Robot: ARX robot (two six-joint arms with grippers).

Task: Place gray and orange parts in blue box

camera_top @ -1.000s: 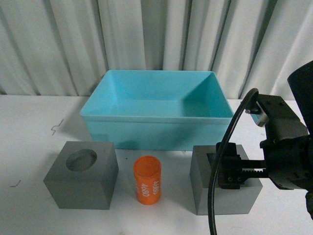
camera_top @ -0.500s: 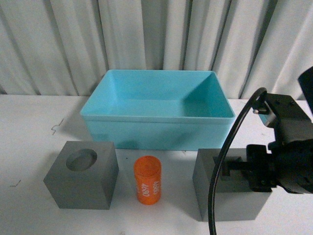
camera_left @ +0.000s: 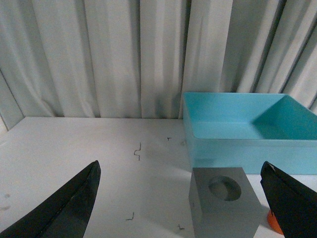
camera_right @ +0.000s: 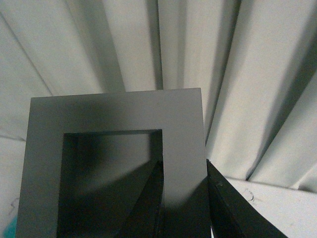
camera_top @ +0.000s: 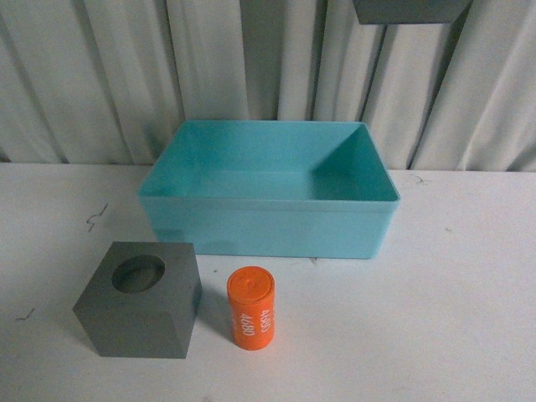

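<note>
The blue box (camera_top: 268, 197) stands empty at the back middle of the white table. The gray cube with the round recess (camera_top: 141, 297) sits in front of it at the left, with the orange cylinder (camera_top: 252, 307) upright beside it. My right gripper (camera_right: 183, 171) is shut on one wall of the gray cube with the square recess (camera_right: 114, 119), held high; only the cube's underside (camera_top: 410, 10) shows at the top of the front view. My left gripper (camera_left: 183, 191) is open and empty, with the round-recess cube (camera_left: 223, 201) and the box (camera_left: 247, 126) ahead of it.
A pleated white curtain (camera_top: 100, 75) hangs behind the table. Small dark marks (camera_top: 96, 216) dot the tabletop at the left. A sliver of the orange cylinder (camera_left: 272, 222) shows by the left gripper's finger.
The right gripper has lifted the square-recess cube from the table's front right up to the top of the front view; the arm has left that view. The other parts have not moved.
</note>
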